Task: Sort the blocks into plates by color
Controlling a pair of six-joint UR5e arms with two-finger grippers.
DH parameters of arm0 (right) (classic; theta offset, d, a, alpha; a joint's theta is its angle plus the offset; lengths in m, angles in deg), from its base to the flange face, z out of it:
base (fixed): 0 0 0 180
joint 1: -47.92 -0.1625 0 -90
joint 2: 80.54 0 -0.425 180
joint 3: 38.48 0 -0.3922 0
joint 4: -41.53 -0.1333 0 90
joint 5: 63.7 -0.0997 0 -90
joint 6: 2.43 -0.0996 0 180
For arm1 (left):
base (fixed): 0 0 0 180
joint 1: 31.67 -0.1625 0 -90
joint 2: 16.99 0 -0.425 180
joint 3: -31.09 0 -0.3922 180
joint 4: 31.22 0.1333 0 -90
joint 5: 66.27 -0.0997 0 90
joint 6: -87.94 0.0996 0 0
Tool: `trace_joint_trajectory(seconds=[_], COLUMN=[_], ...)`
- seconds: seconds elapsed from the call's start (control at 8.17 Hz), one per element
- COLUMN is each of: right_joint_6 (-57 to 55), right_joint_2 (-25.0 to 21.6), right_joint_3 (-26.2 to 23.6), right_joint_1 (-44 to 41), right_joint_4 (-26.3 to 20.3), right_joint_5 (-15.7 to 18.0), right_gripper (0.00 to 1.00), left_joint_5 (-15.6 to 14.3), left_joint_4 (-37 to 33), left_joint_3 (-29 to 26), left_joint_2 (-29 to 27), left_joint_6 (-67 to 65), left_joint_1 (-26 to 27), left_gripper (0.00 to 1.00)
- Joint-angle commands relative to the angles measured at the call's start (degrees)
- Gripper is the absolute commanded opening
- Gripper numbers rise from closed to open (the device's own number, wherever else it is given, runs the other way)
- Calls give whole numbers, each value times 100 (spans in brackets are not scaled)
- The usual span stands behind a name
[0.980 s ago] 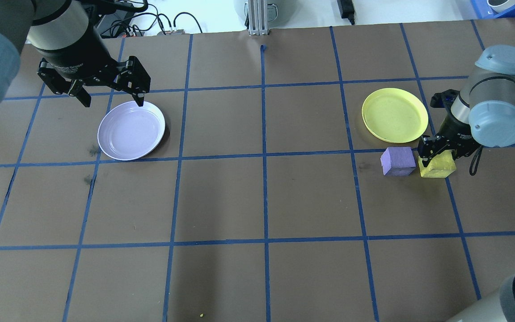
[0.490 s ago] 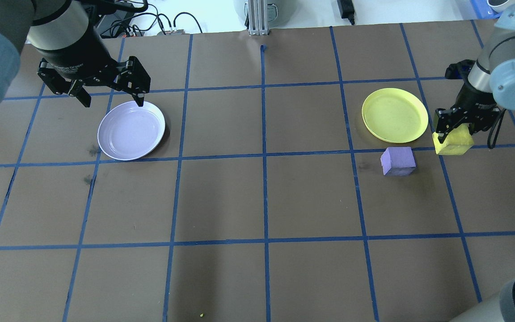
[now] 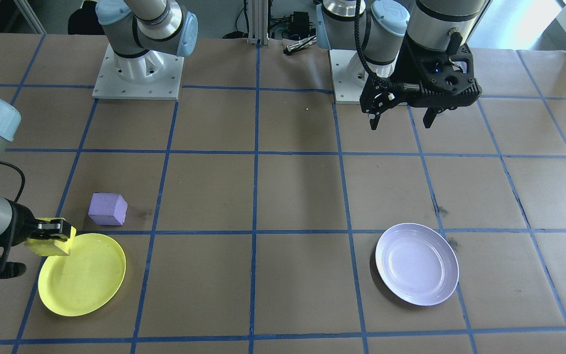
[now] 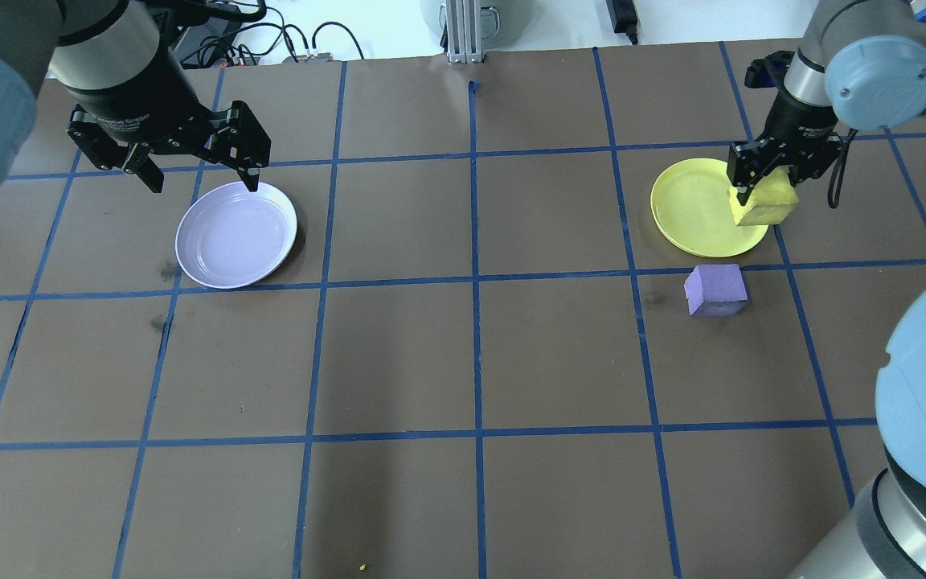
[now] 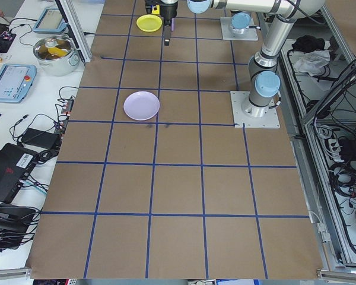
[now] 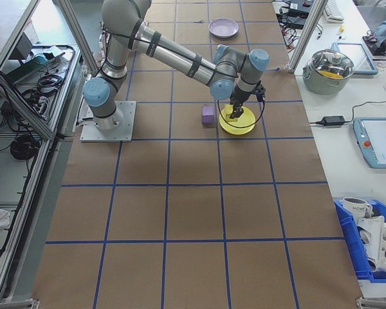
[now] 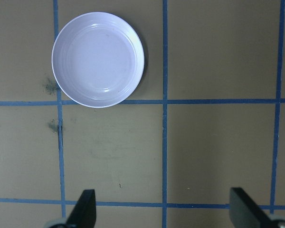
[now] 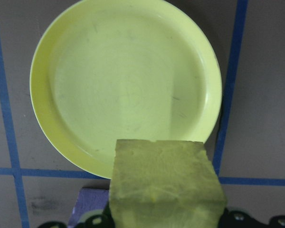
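My right gripper (image 4: 768,189) is shut on the yellow block (image 4: 764,207) and holds it above the right rim of the yellow plate (image 4: 696,209). In the right wrist view the yellow block (image 8: 166,185) hangs over the near rim of the bare yellow plate (image 8: 123,85). The purple block (image 4: 716,289) lies on the table just in front of that plate. My left gripper (image 4: 204,181) hovers open and holds nothing, high above bare table, in front and to the right of the lavender plate (image 4: 236,235). The lavender plate (image 7: 98,59) has nothing in it.
Blue tape lines divide the brown table into squares. The two arm bases (image 3: 138,73) stand at the robot's side. Cables (image 4: 302,40) and an aluminium post (image 4: 463,32) sit past the far edge. A side bench holds a steel pot (image 6: 334,67).
My right gripper lifted the yellow block from beside the purple block and carried it away from the robot and leftward to the yellow plate's rim. The left arm stayed still.
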Motion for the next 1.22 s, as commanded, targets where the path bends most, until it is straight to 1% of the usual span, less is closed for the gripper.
trace_joint_trajectory(seconds=[0.0, 0.24, 0.37, 0.49, 0.61, 0.86, 1.1], right_joint_6=[-22, -4, -13, -13, -22, -57, -311], right_joint_2=[396, 519, 555, 564, 555, 511, 284], right_joint_3=[256, 256, 248, 248, 248, 248, 73], right_joint_1=[-298, -308, -308, -308, -308, -308, -316], right_joint_4=[136, 207, 294, 295, 286, 278, 173], right_joint_5=[-59, -42, -42, -51, -51, -51, -42], right_gripper=[33, 34, 45, 74, 85, 95, 96], left_joint_5=[0, 0, 0, 0, 0, 9, 9], left_joint_4=[-4, -4, 13, 13, 22, 31, 31], left_joint_3=[0, 0, 0, 0, 0, 0, 0], left_joint_2=[0, 0, 0, 0, 0, 0, 0], left_joint_6=[0, 0, 0, 0, 0, 0, 0], left_joint_1=[-8, -8, -9, -17, -17, -17, -17], left_gripper=[100, 100, 100, 100, 100, 100, 100])
